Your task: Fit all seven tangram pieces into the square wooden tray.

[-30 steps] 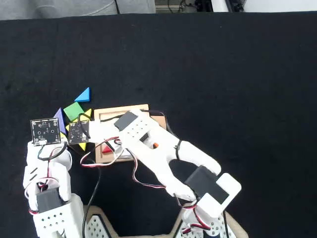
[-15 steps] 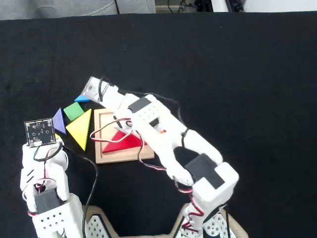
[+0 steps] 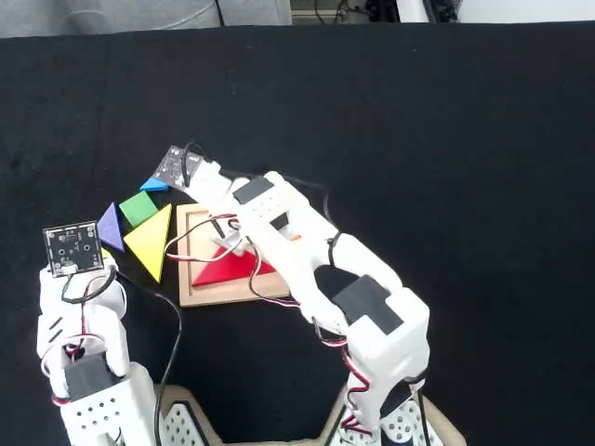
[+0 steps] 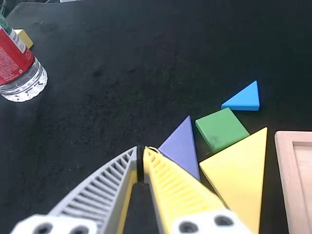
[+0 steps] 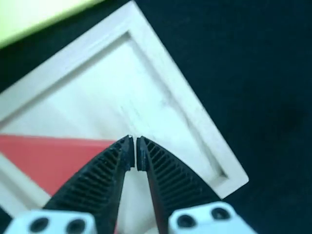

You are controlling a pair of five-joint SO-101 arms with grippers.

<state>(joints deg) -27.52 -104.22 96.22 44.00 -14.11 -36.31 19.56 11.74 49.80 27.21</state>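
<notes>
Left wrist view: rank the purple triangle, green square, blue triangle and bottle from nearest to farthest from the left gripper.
From the left gripper:
1. Purple triangle, right beside its tip.
2. Green square, just past the purple piece.
3. Blue triangle, beyond the green square.
4. Bottle, far off, well apart from the pieces.
</notes>
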